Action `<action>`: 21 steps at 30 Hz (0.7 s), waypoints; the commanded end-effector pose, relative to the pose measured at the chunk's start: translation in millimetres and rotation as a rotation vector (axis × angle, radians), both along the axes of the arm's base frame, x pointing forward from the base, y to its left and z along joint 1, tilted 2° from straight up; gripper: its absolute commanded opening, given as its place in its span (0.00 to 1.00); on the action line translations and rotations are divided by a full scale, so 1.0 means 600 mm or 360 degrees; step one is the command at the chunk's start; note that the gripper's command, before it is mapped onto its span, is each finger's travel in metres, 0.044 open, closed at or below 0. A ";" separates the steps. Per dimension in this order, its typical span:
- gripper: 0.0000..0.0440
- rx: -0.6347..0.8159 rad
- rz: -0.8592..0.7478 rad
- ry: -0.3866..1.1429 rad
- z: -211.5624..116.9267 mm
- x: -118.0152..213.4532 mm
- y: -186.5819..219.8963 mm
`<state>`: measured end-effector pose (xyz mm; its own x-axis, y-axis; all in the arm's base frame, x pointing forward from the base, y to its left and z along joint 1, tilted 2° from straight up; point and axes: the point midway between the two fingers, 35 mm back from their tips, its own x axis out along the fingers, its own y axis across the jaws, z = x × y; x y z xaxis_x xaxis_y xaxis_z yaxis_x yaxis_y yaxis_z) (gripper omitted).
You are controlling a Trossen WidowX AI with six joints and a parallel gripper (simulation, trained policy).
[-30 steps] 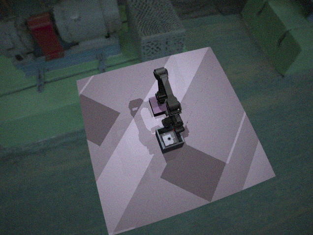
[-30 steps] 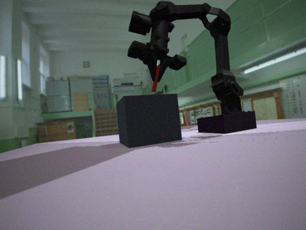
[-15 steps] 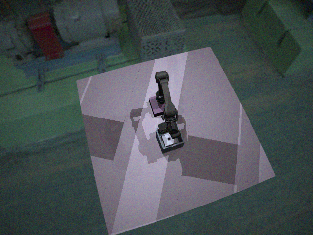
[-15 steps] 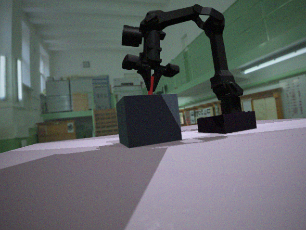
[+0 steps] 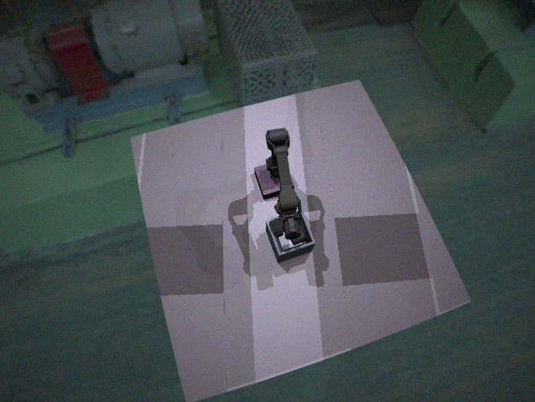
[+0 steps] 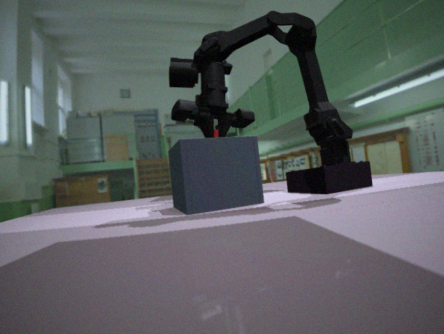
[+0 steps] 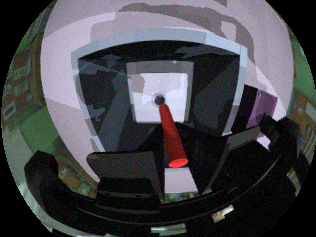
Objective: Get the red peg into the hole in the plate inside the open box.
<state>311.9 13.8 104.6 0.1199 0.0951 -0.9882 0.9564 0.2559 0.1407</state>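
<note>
Fingers clamped on peg (image 6: 216, 133) (image 7: 174, 139). Peg's far end points toward twelve o'clock in wrist view, at the hole (image 7: 159, 99) inside box (image 5: 273, 241) (image 6: 220, 175) (image 7: 160, 35).

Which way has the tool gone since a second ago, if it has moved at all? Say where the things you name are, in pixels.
Yes. In the exterior view, the tool (image 6: 216, 133) (image 7: 167, 126) has come down: its fingertips were above the rim of the box (image 6: 220, 172) (image 7: 160, 35), and now reach it.
</note>
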 end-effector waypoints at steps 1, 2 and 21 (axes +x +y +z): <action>0.00 0.0011 0.0014 0.0009 -0.013 0.003 -0.001; 0.00 0.0013 0.0020 0.0012 -0.018 0.004 -0.001; 0.22 -0.0004 0.0118 0.0083 -0.075 0.019 -0.002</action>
